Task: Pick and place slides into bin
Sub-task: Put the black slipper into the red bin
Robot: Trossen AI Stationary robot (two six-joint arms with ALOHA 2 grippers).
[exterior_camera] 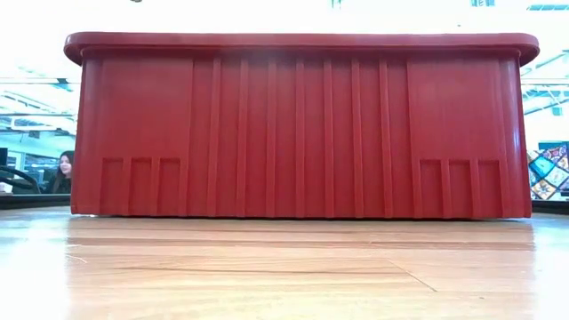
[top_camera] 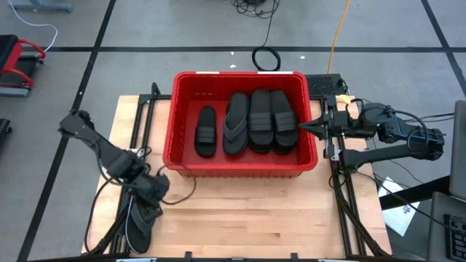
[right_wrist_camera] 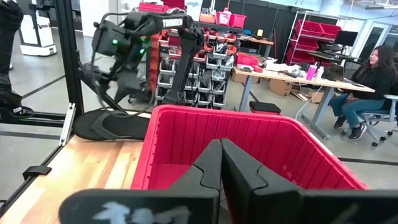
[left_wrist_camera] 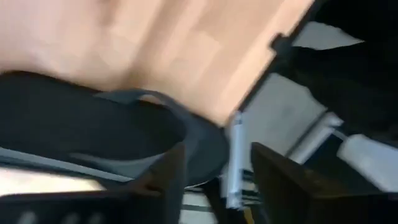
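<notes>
The red bin (top_camera: pixel 240 164) stands at the middle of the table, toward its far edge, with several black slides (top_camera: pixel 261 120) lying flat side by side inside it. One more black slide (top_camera: pixel 138 229) with a thong strap (left_wrist_camera: pixel 155 102) lies at the table's near left corner, its end reaching the table's edge. My left gripper (left_wrist_camera: pixel 217 186) hangs slanted down over this slide's end, fingers apart, with no touch that I can make out. My right gripper (top_camera: pixel 306 128) is shut and held level with its fingertips over the bin's right rim (right_wrist_camera: pixel 186 112).
Black frame rails (top_camera: pixel 342 196) run along the table's left and right sides. Bare wood (top_camera: pixel 247 218) lies between the bin and the near edge. A cable coil (top_camera: pixel 266 58) lies on the floor behind the bin. A person (right_wrist_camera: pixel 367 81) sits at a desk beyond the table.
</notes>
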